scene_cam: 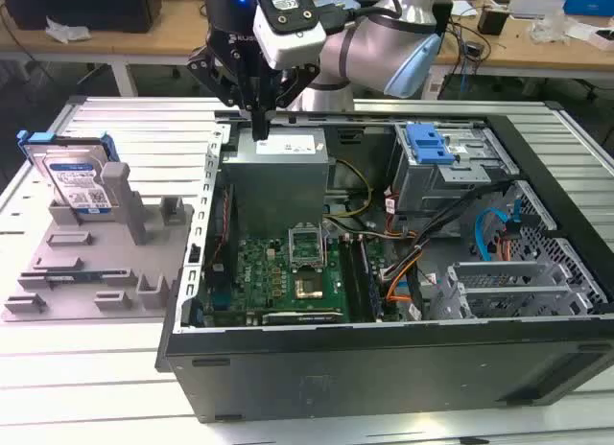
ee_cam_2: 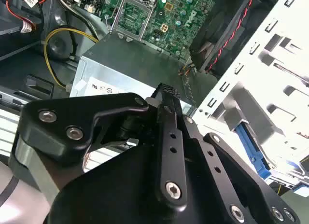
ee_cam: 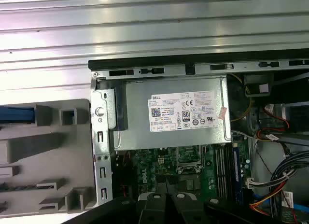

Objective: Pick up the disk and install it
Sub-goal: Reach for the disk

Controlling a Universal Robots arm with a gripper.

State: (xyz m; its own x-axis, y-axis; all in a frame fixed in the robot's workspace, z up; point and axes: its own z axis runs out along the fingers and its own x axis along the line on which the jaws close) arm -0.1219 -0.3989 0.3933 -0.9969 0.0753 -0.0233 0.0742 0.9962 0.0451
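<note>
The black gripper [scene_cam: 259, 128], fingers seemingly pressed together and empty, is hovering over the grey metal box [scene_cam: 278, 186]; the silver, blue-framed disk [scene_cam: 82, 181] is leaning well apart on the grey plastic rack [scene_cam: 86, 272]; dropping here is risking striking the box.

A ribbed, pale metal tabletop [scene_cam: 86, 378] fills the foreground. Behind it stand light wooden desks [scene_cam: 96, 37] on white legs, strewn with cables [scene_cam: 472, 44], above a dark floor [scene_cam: 43, 90].

disk [scene_cam: 79, 181] | silver, white-blue label, blue frame | propped near-upright in grey stand [scene_cam: 96, 272] | exterior view's left, outside case [scene_cam: 384, 359]
</note>
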